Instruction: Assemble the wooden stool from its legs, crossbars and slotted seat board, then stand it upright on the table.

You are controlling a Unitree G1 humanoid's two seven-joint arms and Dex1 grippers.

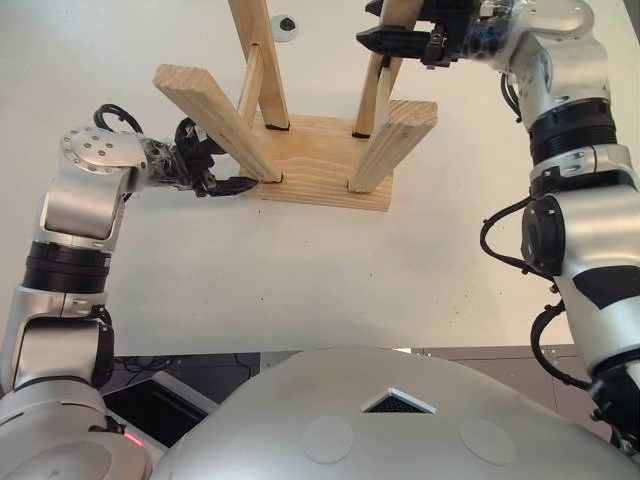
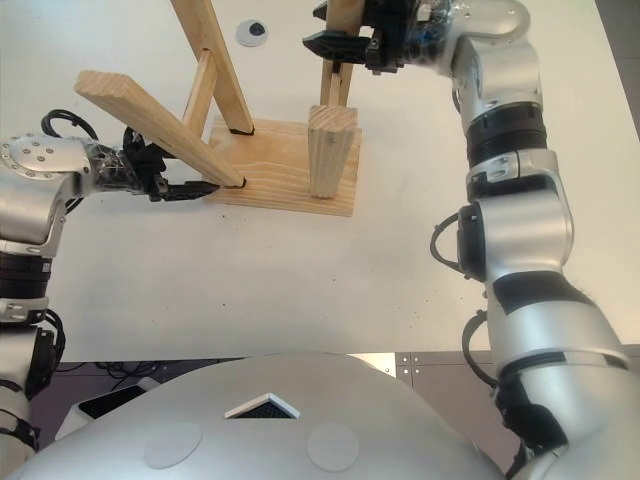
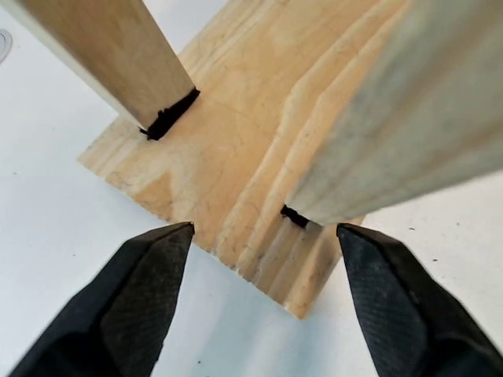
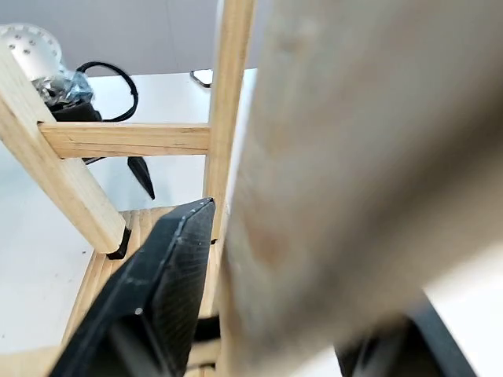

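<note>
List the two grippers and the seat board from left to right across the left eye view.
left gripper → seat board → right gripper, shut on the far right leg

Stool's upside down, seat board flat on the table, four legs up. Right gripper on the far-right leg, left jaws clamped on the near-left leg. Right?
Not quite. The left gripper has its jaws open either side of the near-left leg base, as the left wrist view shows. The rest holds: seat board flat on the table, legs up, right gripper on the far-right leg.
</note>
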